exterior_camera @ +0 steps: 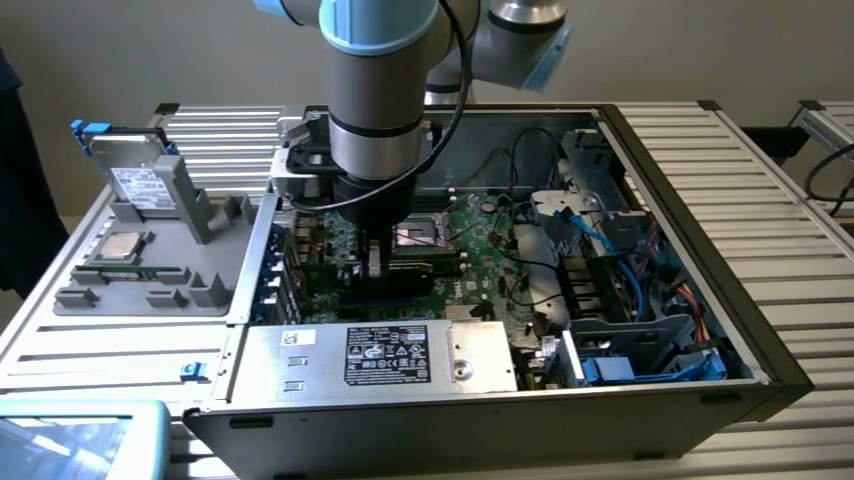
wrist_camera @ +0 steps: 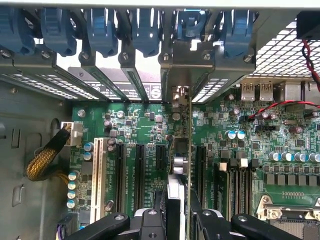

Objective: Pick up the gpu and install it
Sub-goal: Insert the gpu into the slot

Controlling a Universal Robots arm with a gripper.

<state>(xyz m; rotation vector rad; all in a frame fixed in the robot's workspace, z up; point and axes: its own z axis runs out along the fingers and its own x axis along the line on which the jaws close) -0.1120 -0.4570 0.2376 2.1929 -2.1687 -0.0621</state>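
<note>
The gripper (wrist_camera: 176,220) is reaching down into the open computer case (exterior_camera: 747,330) and is grasping the gpu (wrist_camera: 176,200) between its fingers (wrist_camera: 150,222). The gpu is standing on edge over the green motherboard (wrist_camera: 235,150), among the dark expansion slots (wrist_camera: 139,170). In the wrist view its long axis is running from the gripper toward the case's rear wall, with its silvery end bracket (wrist_camera: 176,75) pointing at the row of blue slot clips (wrist_camera: 145,30). On the exterior view's left, a hard drive (exterior_camera: 140,180) is leaning in a grey tray (exterior_camera: 160,280) on the tabletop (exterior_camera: 787,160).
</note>
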